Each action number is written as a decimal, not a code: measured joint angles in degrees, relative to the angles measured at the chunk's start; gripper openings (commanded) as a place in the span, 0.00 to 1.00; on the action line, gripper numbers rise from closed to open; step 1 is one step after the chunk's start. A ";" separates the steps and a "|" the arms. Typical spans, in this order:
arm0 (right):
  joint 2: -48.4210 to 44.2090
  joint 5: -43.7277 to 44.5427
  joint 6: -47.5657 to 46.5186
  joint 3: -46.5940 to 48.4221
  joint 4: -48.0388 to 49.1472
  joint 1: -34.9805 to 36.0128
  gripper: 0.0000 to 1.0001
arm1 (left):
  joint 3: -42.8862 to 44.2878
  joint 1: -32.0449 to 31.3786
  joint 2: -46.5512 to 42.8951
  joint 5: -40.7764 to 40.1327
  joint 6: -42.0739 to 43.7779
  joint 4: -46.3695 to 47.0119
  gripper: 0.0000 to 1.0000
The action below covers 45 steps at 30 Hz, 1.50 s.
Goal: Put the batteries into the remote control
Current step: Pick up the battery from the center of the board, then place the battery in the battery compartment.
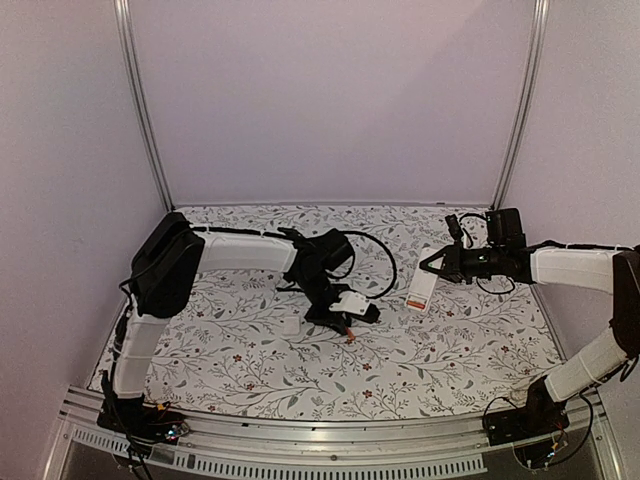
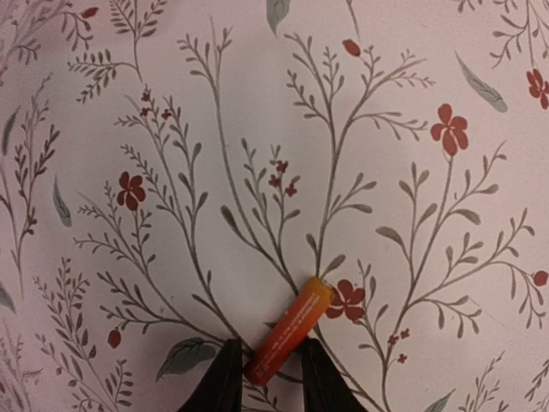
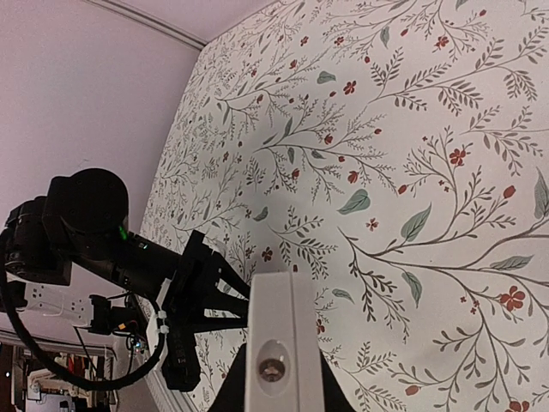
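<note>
The table (image 1: 450,360), covered in a white cloth printed with grey sprigs and red flowers, carries everything. The black-and-white left arm (image 1: 240,252) reaches from its corner to the middle of the table. The matching right arm (image 1: 575,268) stretches in from the right side. The slim white plastic bar of the remote control (image 1: 421,292) hangs tilted above the table, right of centre, apart from the cloth. The right hand (image 1: 428,268) is clenched on its upper end. The left hand (image 2: 270,378) is low at the cloth, its two dark fingers (image 2: 225,382) closing around the near end of a small orange cylindrical battery (image 2: 289,329). The battery lies slanted on the table, its far end over a red flower. A small thin white plate (image 1: 291,325) lies flat just left of that hand.
</note>
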 measured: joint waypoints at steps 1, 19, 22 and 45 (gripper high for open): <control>0.00 0.00 0.00 0.00 0.00 0.00 0.00 | -0.04 -0.11 0.00 -0.22 -0.24 0.04 0.20; 3.34 -3.89 3.52 -0.02 4.74 1.49 0.00 | -15.17 -3.61 -12.15 -5.22 -15.54 5.88 0.00; 3.78 -4.59 4.39 -0.02 6.40 3.30 0.00 | -17.33 -3.82 -18.18 -6.84 -20.35 8.02 0.00; 11.13 -7.67 20.76 -1.03 28.46 14.71 0.00 | -14.69 -12.66 -27.80 -24.35 -26.01 11.15 0.00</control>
